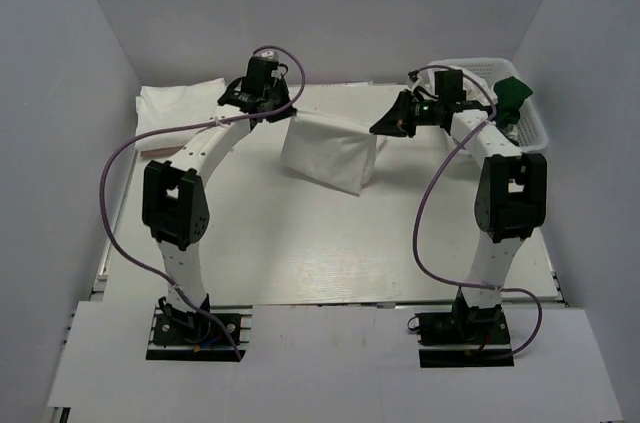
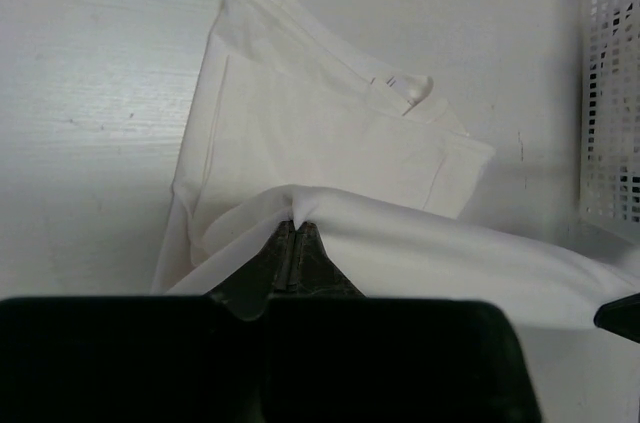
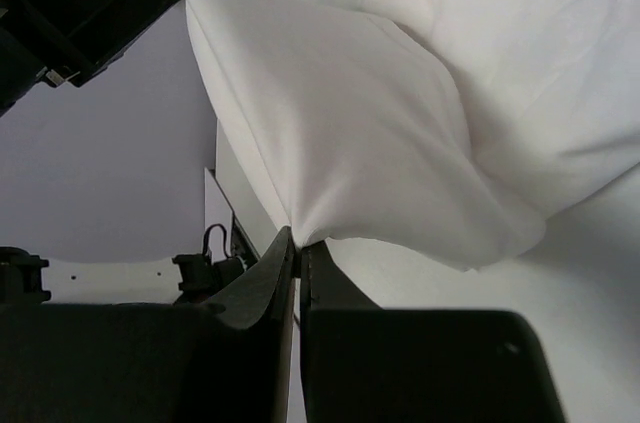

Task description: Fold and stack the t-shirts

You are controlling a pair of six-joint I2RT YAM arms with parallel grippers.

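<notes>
Now at upper centre of the top view, a white cloth t-shirt [image 1: 328,153] hangs by its top edge, the left gripper [image 1: 288,115] and right gripper [image 1: 380,129] each clamped on a corner (jaws pressed together on cloth). Open white table [image 1: 320,253] spreads below it. Folded white t-shirts [image 1: 170,108] lie upper left, and a white plastic lattice basket [image 1: 530,123] sits upper right.

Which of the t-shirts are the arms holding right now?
The white t-shirt hanging mid-table, pinched by the left gripper and right gripper. The folded white pile lies far left; the dark green t-shirt sits at the basket.
</notes>
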